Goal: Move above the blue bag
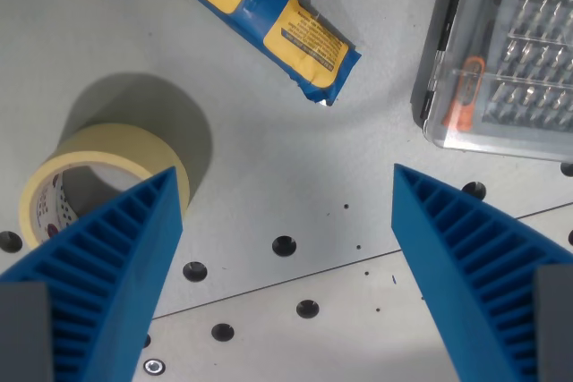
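Grey table top (269, 176) fills the view, with round holes (284, 245) across its near part and a thin seam (358, 261) running left to right. Lighting even.

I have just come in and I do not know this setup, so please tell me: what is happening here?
A robot gripper hangs open over a grey table, holding nothing. The blue bag lies ahead, at the top of the wrist view, so the gripper is not above it yet. A roll of tape sits at left, a clear tool case at right.
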### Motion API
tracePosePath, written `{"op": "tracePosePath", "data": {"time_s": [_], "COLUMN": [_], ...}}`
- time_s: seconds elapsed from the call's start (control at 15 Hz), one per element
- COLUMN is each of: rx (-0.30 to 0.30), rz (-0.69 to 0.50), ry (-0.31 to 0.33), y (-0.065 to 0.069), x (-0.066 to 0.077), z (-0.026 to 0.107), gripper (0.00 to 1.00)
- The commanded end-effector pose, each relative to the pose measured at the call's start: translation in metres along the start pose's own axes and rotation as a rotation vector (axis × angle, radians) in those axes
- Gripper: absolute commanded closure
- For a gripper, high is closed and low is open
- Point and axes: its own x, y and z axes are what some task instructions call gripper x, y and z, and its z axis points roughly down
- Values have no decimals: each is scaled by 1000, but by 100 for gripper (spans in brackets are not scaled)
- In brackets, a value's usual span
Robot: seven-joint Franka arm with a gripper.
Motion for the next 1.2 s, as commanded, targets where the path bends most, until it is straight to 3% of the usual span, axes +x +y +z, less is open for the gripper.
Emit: {"op": "tracePosePath", "data": {"time_s": [0.07, 0.6, 1.2], "rx": [1, 0, -6], "rz": [0, -46, -223], "ry": [2, 1, 0], "y": [0, 0, -5], "x": [0, 1, 9], "z": [-1, 1, 13], "gripper": [0, 0, 0]}}
